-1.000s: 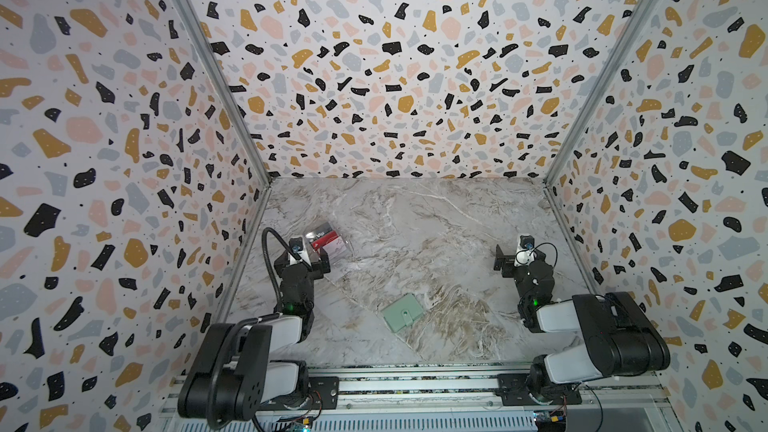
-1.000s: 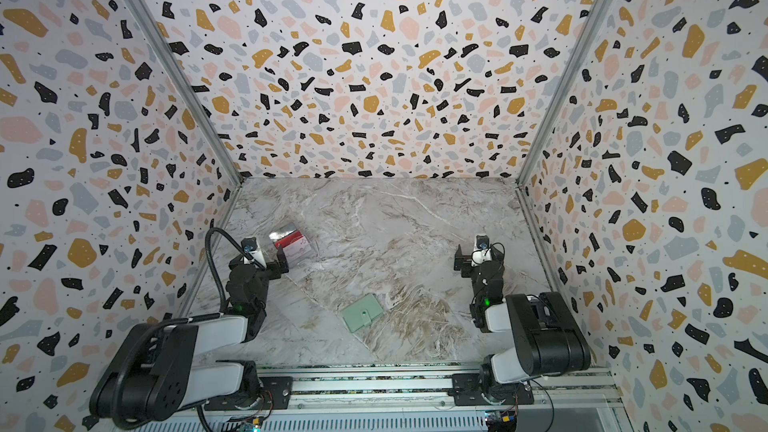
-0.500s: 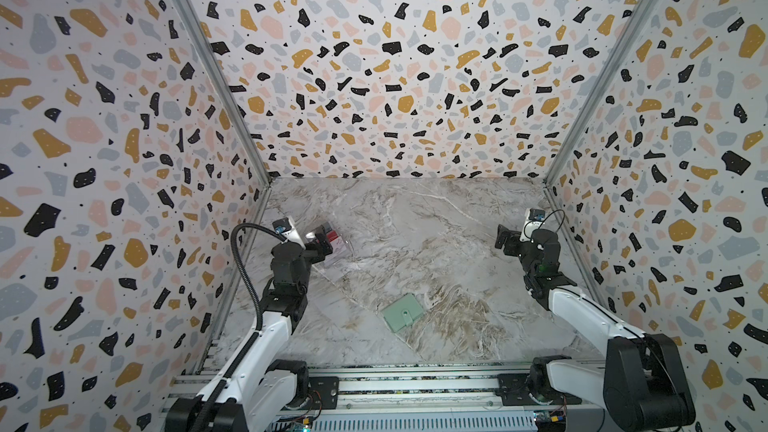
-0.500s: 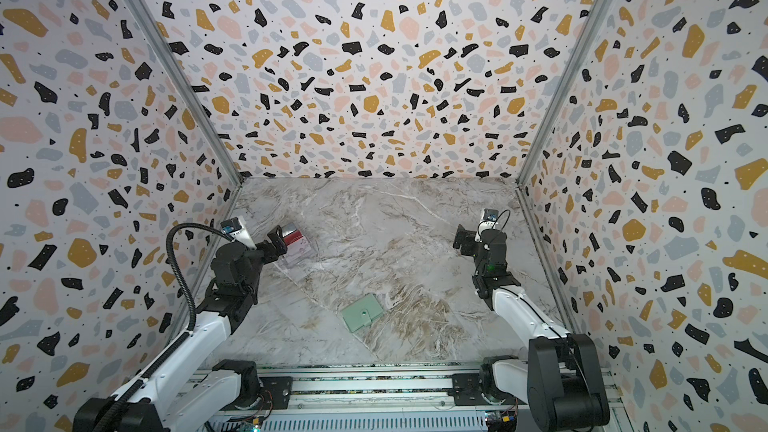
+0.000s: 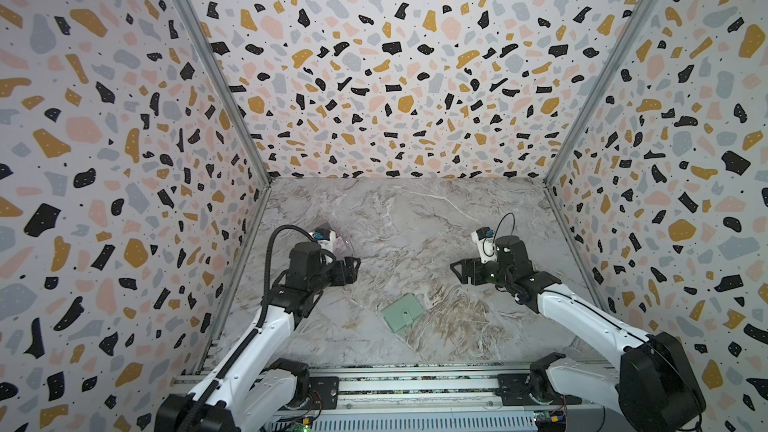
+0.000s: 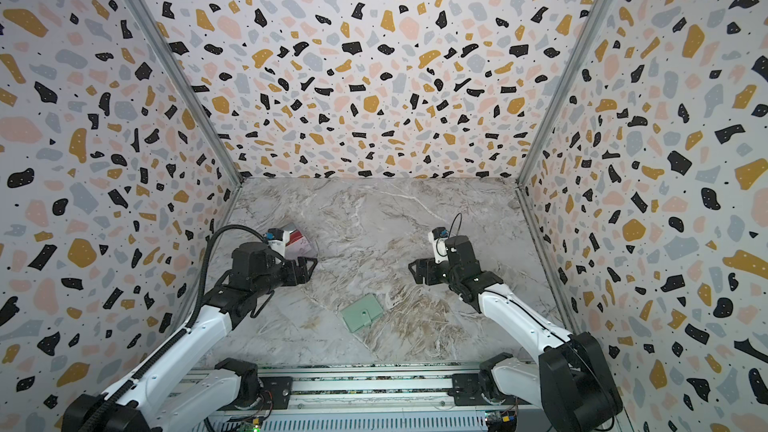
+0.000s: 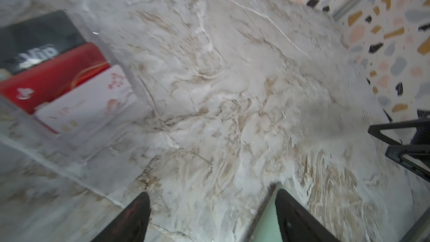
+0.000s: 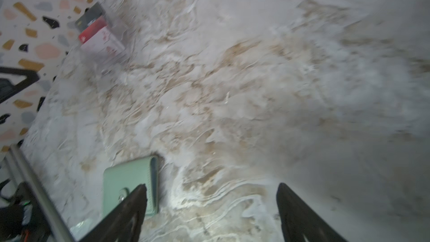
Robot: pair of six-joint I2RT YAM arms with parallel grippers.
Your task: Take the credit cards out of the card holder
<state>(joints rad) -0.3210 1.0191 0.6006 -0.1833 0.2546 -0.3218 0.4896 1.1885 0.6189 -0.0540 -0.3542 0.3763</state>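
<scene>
**Ann:** What is the room like?

**Ben:** Spotty walls point(image 5: 374, 56) stand around a grey marble table point(image 5: 415, 218).

**Ann:** What do both top views show?

**Ben:** The green holder point(image 5: 402, 312) lies flat and shut near the front, between the two arms. The left gripper point(image 5: 355, 270) and the right gripper point(image 5: 455, 272) hang over the table, well apart, with their tips facing each other. A clear box point(image 6: 302, 243) sits just behind the left one.

**Ann:** And the left wrist view?

**Ben:** Its jaws are spread, with nothing in them. The box holds a dark card point(image 7: 41, 38), a red card point(image 7: 58, 75) and a white card point(image 7: 88, 101).

**Ann:** And the right wrist view?

**Ben:** It is blurry. Those jaws are spread too and hold nothing. The holder lies under one finger, snap up. What is inside it is hidden.
</scene>
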